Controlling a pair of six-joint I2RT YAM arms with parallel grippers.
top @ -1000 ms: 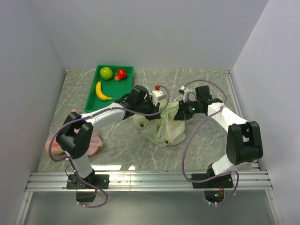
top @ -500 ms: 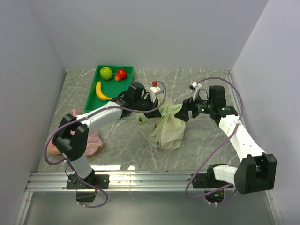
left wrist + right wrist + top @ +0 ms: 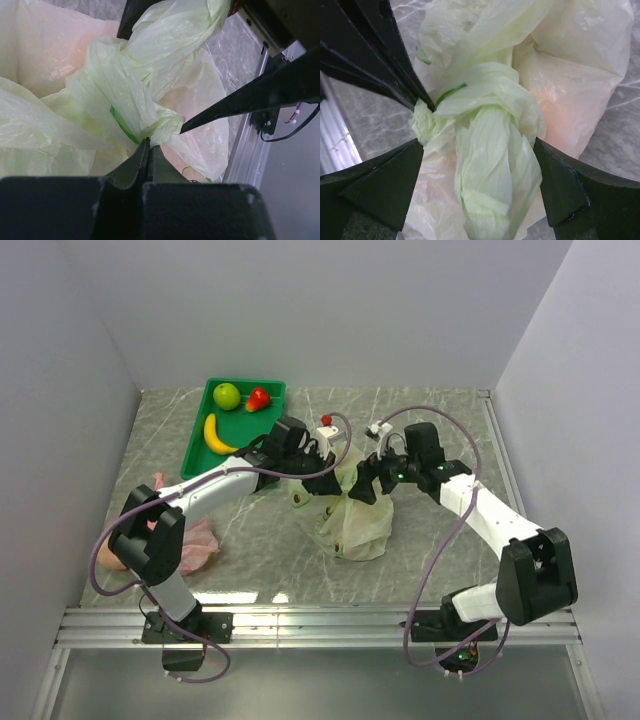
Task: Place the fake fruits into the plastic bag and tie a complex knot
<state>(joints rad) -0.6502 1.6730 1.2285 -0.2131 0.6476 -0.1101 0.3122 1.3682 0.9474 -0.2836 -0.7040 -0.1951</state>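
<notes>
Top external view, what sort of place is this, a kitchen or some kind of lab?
Most likely a robot test cell, not a kitchen: plain white walls box in a marble-patterned table, an aluminium rail runs along its near edge, and fake fruit sits in a green tray.

Tray [image 3: 252,435]: green; you'll find it beyond and left of the left gripper [image 3: 322,480].
Pink bag [image 3: 195,545]: crumpled, well to its left.
Table [image 3: 440,420]: grey marble.

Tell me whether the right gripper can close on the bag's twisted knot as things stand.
Probably yes: the right gripper stands open with the knot between its fingers. The left gripper pinches the plastic bag just beside, close but seemingly clear.
</notes>
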